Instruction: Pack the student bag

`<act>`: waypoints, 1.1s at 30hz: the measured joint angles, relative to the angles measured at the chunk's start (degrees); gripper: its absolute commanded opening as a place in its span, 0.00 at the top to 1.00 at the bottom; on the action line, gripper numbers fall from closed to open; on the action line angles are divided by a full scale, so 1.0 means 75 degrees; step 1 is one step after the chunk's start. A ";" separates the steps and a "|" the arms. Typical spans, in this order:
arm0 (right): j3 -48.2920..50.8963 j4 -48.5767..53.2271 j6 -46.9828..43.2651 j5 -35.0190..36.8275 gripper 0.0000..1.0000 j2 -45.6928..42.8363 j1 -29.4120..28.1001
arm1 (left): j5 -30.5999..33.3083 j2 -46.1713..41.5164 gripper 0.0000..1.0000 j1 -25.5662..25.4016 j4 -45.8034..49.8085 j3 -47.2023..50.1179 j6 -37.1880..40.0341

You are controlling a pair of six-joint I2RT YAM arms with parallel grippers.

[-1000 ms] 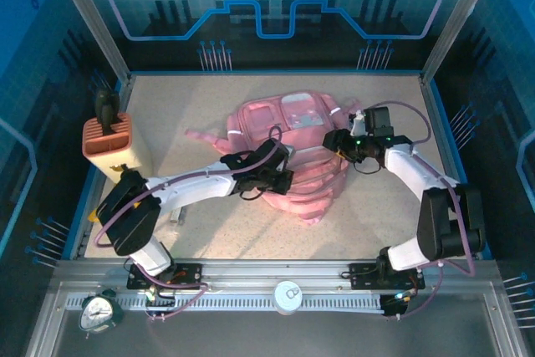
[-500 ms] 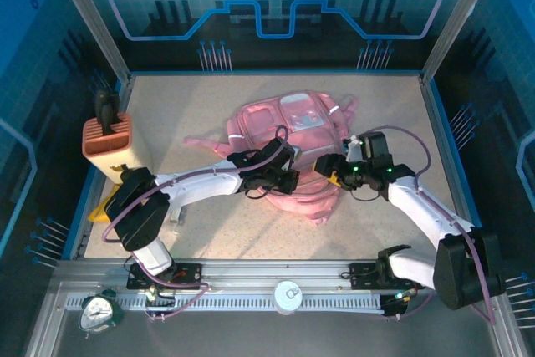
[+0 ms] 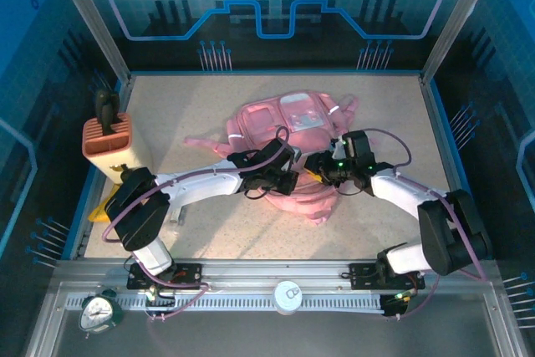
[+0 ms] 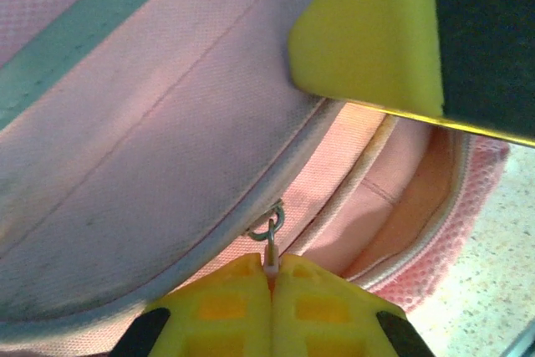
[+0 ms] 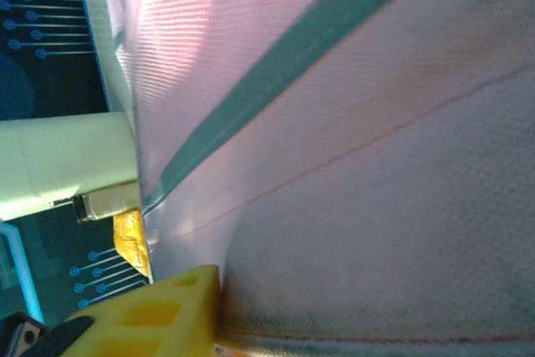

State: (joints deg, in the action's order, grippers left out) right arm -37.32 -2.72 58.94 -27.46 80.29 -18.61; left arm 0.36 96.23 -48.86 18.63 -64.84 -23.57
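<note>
The student bag (image 3: 284, 123), a soft pink backpack with pale strips, lies mid-table. My left gripper (image 3: 288, 180) is at its near side, shut on the small metal zip pull (image 4: 272, 244); the yellow fingers (image 4: 226, 298) meet around its tab. The zip beside it gapes and shows the pink lining (image 4: 401, 198). My right gripper (image 3: 316, 169) is close to the right of the left one, at the flap's edge. One of its yellow fingers (image 5: 159, 311) presses flat against the pink fabric (image 5: 359, 165), which hides the other. That finger (image 4: 368, 31) also lies on the flap in the left wrist view.
An orange ribbed box (image 3: 107, 135) with a dark object in it stands at the left edge, a yellow item (image 3: 100, 209) below it. An alarm clock (image 3: 100, 311) and a white round object (image 3: 288, 297) sit on the front rail. Frame posts flank the table.
My right gripper has swung left and down to the bag's near flap, and its jaws have narrowed on the fabric. The bag shifted slightly. My left gripper has kept hold of the zip pull.
</note>
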 measured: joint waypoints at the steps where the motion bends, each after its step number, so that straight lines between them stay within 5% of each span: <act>1: 0.0012 -0.0061 0.0035 -0.0015 0.82 0.0041 0.0006 | 0.0085 0.0000 1.00 0.0000 0.0064 0.0000 0.0029; 6: 0.0079 -0.0344 0.0035 -0.0114 1.00 0.0067 0.0143 | 0.0565 -0.0093 1.00 0.0047 0.0259 0.0055 0.0274; 13: 0.0181 -0.0697 -0.0026 -0.0367 1.00 -0.0058 0.0385 | 0.0108 -0.1003 1.00 0.0976 -0.0020 0.0618 0.0516; 20: 0.0280 -0.0254 -0.0146 -0.0026 1.00 -0.0408 0.0749 | 0.1049 -0.1093 1.00 0.2678 0.0309 0.0615 0.0600; 26: 0.0280 -0.0198 -0.0093 0.0050 1.00 -0.0478 0.0647 | 0.0743 -0.0766 1.00 0.2605 0.0335 0.0574 0.0595; 33: 0.0280 -0.0268 0.0300 0.0117 1.00 -0.0632 0.0583 | 0.0484 -0.0877 0.82 0.1425 -0.0478 0.0863 0.0839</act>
State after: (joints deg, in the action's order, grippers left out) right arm -35.22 -4.73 61.19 -26.59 75.55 -14.24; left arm 3.99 89.65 -38.17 15.05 -58.37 -17.28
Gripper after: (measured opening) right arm 0.063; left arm 0.153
